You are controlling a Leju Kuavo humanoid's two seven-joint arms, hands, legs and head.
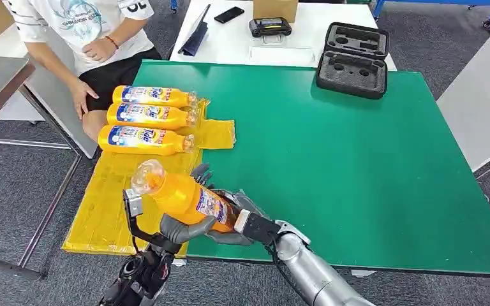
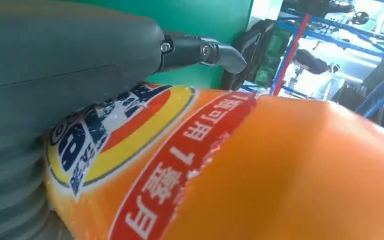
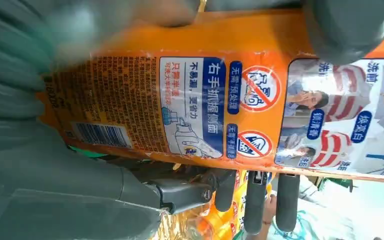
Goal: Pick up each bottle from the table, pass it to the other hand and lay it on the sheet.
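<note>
Head view: three bottles (image 1: 154, 117) are laid on the yellow sheet (image 1: 111, 204) while a fourth bottle (image 1: 185, 196) is gripped by the right hand, with the left hand (image 1: 180, 229) still open around it, above the green bench (image 1: 357, 172), mid-handover, judged near completion.

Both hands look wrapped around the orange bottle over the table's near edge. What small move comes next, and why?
Probably close the left hand on the bottle while the right keeps holding. The orange detergent bottle with a clear cap is gripped by the right hand, the left hand still open under its middle, so the pass is not yet made. Three matching orange bottles lie on the yellow plastic sheet to the left, with bare sheet nearer the robot for this one.
</note>
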